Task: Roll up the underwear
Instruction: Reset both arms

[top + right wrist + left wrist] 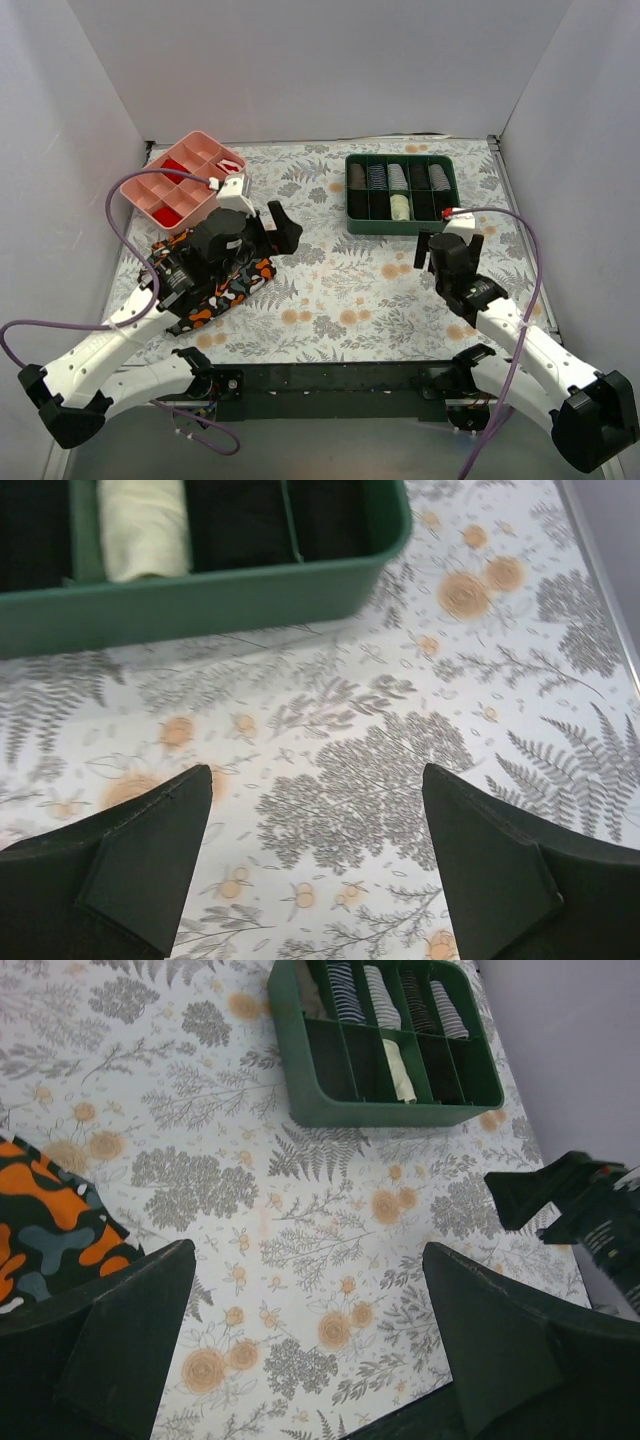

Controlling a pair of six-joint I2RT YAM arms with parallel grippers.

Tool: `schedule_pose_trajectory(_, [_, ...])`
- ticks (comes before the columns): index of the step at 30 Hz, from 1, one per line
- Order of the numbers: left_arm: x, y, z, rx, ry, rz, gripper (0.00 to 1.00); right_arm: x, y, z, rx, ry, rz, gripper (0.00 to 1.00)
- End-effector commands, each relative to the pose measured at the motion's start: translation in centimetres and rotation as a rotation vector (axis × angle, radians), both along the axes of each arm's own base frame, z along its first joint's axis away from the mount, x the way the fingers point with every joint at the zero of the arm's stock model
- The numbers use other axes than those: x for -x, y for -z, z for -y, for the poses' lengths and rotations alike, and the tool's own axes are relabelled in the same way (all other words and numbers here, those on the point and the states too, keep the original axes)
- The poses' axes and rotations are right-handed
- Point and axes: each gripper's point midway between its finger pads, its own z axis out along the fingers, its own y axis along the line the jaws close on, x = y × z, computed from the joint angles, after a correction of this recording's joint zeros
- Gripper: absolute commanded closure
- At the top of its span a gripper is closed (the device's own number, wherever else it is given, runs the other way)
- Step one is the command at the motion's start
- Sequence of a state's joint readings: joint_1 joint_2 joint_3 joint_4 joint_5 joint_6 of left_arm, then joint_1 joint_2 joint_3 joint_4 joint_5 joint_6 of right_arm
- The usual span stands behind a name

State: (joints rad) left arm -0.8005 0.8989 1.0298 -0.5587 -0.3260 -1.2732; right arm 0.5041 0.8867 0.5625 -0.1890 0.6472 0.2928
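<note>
No black underwear with a cream-beige waistband shows in any view; it is hidden or out of view. My left gripper (272,228) is open and empty, hovering over the floral table mat just right of the orange, black and white patterned cloth (225,290). In the left wrist view its jaws (310,1260) stand wide apart over bare mat, with the cloth's corner (50,1220) at the left. My right gripper (442,252) is open and empty, just in front of the green tray; its wrist view (315,780) shows only mat between the jaws.
A green divided tray (400,226) with several rolled garments stands at the back right; it also shows in the left wrist view (390,1112) and the right wrist view (200,595). A pink divided tray (190,140) stands at the back left.
</note>
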Motion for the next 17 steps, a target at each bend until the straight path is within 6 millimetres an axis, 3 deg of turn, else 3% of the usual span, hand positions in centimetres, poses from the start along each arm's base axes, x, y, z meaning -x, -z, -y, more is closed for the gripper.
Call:
schedule_pose_trajectory(1, [-2.1, -1.4, 1.8, -0.072, 0.045, 0.051, 0.02, 0.2, 0.6, 3.5, 0.062, 0.175, 0.1, 0.06])
schedule_pose_trajectory(3, [-2.8, -0.9, 3.3, -0.072, 0.081, 0.05, 0.02, 0.5, 1.1, 4.4, 0.101, 0.21, 0.112, 0.03])
schedule_pose_trajectory(4, [-3.0, 0.3, 4.5, -0.085, 0.123, 0.025, 0.02, 0.2, 1.3, 4.5, 0.105, 0.217, 0.125, 0.01])
schedule_pose_trajectory(6, [-3.0, 0.0, 6.4, -0.049, 0.204, 0.06, 0.02, 0.1, 1.8, 5.0, 0.115, 0.246, 0.143, 0.01])
schedule_pose_trajectory(7, [-2.6, 0.7, 7.0, -0.047, 0.256, 0.071, 0.02, 0.0, 2.1, 5.0, 0.126, 0.246, 0.136, 0.01])
schedule_pose_trajectory(8, [-2.6, -0.1, 7.6, -0.022, 0.286, 0.109, 0.02, -0.1, 2.1, 5.0, 0.119, 0.251, 0.151, 0.01])
schedule_pose_trajectory(13, [-3.2, -0.8, 5.3, -0.036, 0.19, 0.169, 0.02, 0.2, 1.6, 6.4, 0.162, 0.315, 0.183, 0.01])
schedule_pose_trajectory(14, [-3.6, -0.7, 4.0, -0.048, 0.136, 0.178, 0.02, 0.3, 1.4, 6.7, 0.164, 0.331, 0.197, 0.01])
schedule_pose_trajectory(17, [-3.8, 0.7, 2.2, -0.085, 0.065, 0.163, 0.02, 0.1, 0.3, 7.2, 0.155, 0.346, 0.274, 0.01])
